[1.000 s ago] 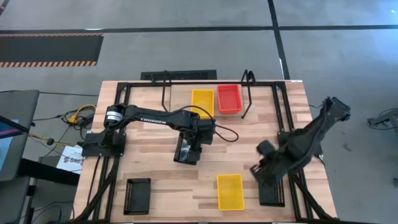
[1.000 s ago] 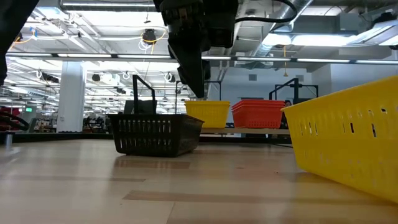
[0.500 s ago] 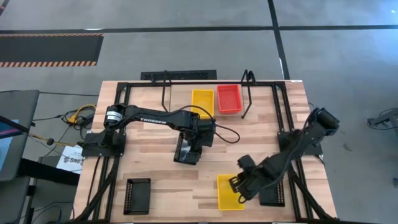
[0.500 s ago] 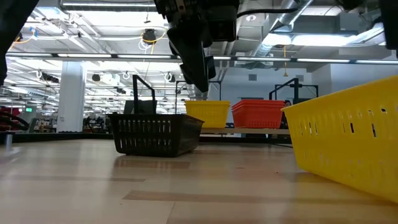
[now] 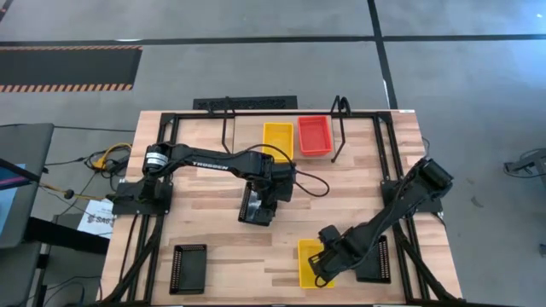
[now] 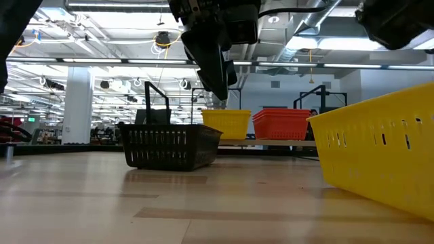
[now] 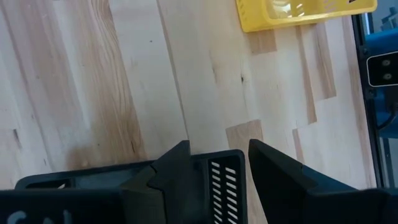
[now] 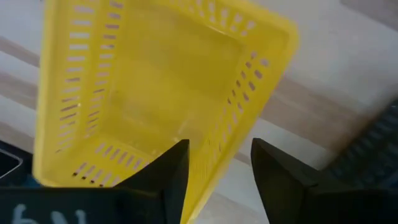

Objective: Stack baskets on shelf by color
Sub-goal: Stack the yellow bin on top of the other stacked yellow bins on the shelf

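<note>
The shelf (image 5: 339, 128) stands at the table's far edge, with a yellow basket (image 5: 277, 138) and a red basket (image 5: 313, 135) side by side on it. In mid-table a black basket (image 6: 169, 146) rests on its bottom. My left gripper (image 7: 217, 149) hangs open above that basket's end wall (image 7: 222, 180), clear of it. Near the front edge lies a second yellow basket (image 5: 309, 256). My right gripper (image 8: 217, 149) is open above it, one finger over the inside and one over the outside of a long wall (image 8: 239, 134).
Another black basket (image 5: 188, 268) lies at the near left corner. One more (image 5: 381, 260) lies at the near right, partly under my right arm. Bare wood stretches between the shelf and the middle of the table.
My right gripper has swung from the near right black basket toward the table's left and near edge. It now hangs over the near yellow basket and has come into the low view from above. No basket has moved.
</note>
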{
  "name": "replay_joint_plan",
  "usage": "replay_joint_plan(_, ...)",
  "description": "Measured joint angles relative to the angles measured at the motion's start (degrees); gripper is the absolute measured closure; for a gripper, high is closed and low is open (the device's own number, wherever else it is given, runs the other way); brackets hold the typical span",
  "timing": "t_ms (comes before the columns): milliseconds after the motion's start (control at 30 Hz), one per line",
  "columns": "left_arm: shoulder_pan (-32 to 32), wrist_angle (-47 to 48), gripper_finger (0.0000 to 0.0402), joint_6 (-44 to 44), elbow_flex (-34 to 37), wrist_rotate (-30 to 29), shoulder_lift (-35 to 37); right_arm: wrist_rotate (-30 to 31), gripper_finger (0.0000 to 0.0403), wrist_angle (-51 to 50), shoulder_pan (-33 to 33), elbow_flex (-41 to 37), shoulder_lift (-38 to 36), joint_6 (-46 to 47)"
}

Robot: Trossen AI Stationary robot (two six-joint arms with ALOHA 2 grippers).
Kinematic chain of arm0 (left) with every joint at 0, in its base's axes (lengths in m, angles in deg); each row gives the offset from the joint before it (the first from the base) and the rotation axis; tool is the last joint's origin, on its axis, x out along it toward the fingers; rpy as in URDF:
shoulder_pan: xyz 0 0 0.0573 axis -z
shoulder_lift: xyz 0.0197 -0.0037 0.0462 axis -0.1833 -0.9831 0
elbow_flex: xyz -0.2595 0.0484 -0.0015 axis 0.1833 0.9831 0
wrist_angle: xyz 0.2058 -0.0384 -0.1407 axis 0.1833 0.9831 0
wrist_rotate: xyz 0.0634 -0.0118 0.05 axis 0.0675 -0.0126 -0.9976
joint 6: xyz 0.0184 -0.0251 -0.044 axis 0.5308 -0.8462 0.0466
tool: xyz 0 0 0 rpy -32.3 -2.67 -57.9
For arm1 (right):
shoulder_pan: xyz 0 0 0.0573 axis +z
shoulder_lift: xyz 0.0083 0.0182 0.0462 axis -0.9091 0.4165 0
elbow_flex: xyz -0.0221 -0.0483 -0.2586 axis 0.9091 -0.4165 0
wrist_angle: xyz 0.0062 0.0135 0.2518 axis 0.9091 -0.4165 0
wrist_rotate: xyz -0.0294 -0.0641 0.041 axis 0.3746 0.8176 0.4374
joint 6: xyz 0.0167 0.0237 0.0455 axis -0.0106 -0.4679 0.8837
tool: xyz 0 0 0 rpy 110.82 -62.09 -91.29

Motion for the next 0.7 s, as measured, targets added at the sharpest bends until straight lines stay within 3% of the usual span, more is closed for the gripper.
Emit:
replay_joint_plan(200,0.0,0.0,0.0251,0.0,0.0,0.0,0.0,0.0,0.0232,0.0,-0.2,-0.1,0.8,0.0)
replay_joint_plan(533,0.0,0.0,0.0251,-0.1,0.0,0.0,0.0,2.5,0.0390,-3.5,-1.5,-0.2,0.8,-0.8)
replay_joint_plan(700,0.0,0.0,0.0251,-0.9,0.0,0.0,0.0,3.9,0.0353,-2.9,-1.5,-0.2,0.8,-0.8)
